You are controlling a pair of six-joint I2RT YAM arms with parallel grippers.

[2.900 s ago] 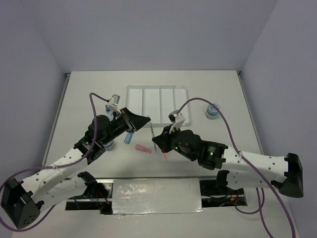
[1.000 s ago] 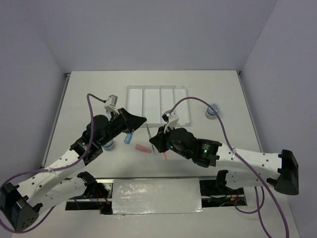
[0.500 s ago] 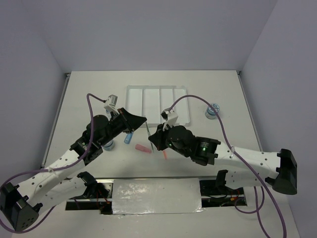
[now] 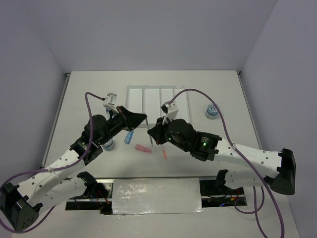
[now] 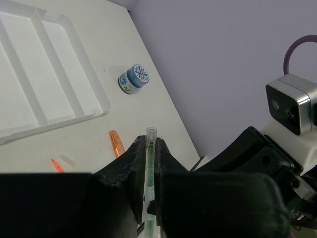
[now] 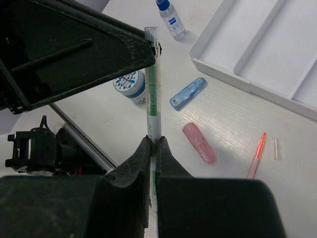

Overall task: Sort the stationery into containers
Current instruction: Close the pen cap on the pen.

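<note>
Left claw (image 5: 150, 144) and right claw (image 6: 154, 141) are both clamped on one green pen (image 6: 152, 84), which is held in the air between them. The pen is gripped by the left claw close to its clear-tipped end, with a short length left sticking out past the fingertips. It is gripped by the right claw further down the barrel. Each pair of fingers is closed to the width of the pen, the barrel being pinched in the narrow slit between them. Seen from overhead, the two claws are brought tip to tip just short of the near edge of the white tray (image 4: 152, 99), which is laid on the counter (image 4: 89, 89).

One patterned jar (image 4: 212, 110) is set to the right of the tray, apart from it. A second jar (image 6: 132, 84) is found to the left of the blue stick (image 6: 188, 93). A blue-capped bottle (image 6: 171, 17) is seen off the tray's left corner. The blue stick and a pink stick (image 6: 199, 143) are laid near each other below the claws, not touching. An orange stick (image 5: 115, 142) is seen near the tray's near edge. A thin orange pen (image 6: 256, 158) is laid to the right of the pink stick.
</note>
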